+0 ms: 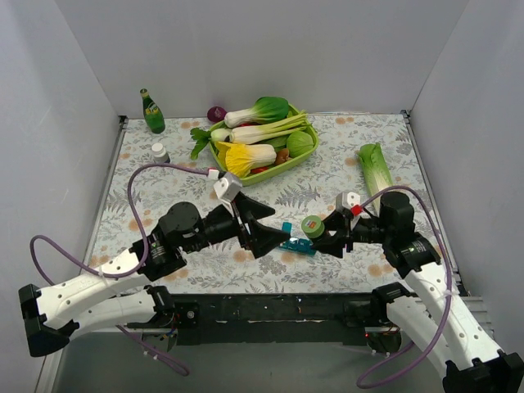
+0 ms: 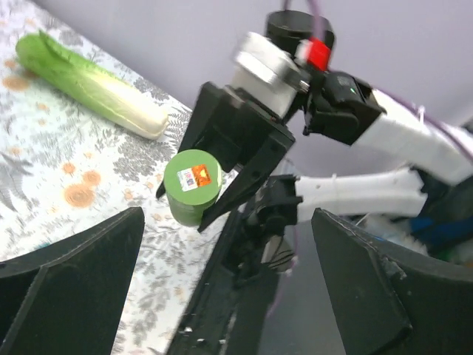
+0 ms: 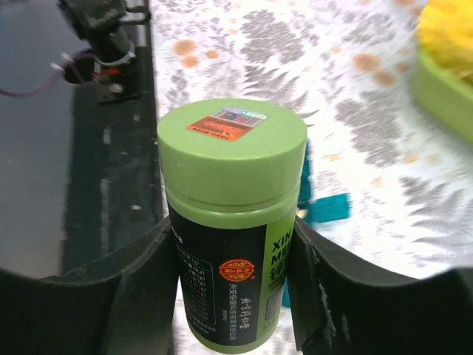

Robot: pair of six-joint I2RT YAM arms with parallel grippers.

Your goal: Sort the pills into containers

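Note:
The teal strip of containers (image 1: 296,242) lies on the floral cloth near the front edge, between the two grippers; part of it shows behind the bottle in the right wrist view (image 3: 326,208). My right gripper (image 1: 326,236) is shut on a green-capped pill bottle (image 1: 313,226), held upright just right of the strip; both show in the right wrist view, the gripper (image 3: 230,248) and the bottle (image 3: 230,155). My left gripper (image 1: 274,237) is open and empty, its tips just left of the strip. Its wrist view shows the bottle (image 2: 192,185) ahead. No loose pills show.
A lime-green basket (image 1: 270,171) of vegetables stands at the back centre. A green glass bottle (image 1: 152,111) and a small white bottle (image 1: 160,152) stand at the back left. A leafy cabbage (image 1: 375,168) lies at the right. White walls enclose the table.

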